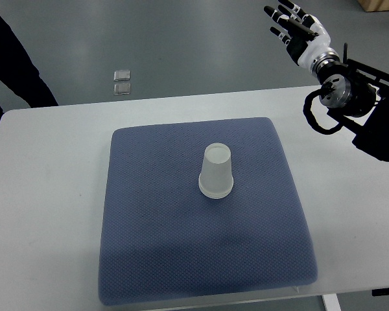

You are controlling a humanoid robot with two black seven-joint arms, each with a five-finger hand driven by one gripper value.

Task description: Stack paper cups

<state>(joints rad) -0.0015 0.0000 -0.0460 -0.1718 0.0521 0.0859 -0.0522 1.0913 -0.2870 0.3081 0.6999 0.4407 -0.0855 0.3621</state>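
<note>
Top view: white table, then the blue mat on it, my right hand raised beyond the far edge, fingers spread and empty, and the unmarked upside-down paper cup mid-mat.

No readable text, label, brand, number or sign anywhere in view.

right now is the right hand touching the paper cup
Apart. The top view shows the right hand raised past the table's far edge, fingers spread, while the paper cup stands upside down on the blue mat, with bare mat and table between them.
</note>
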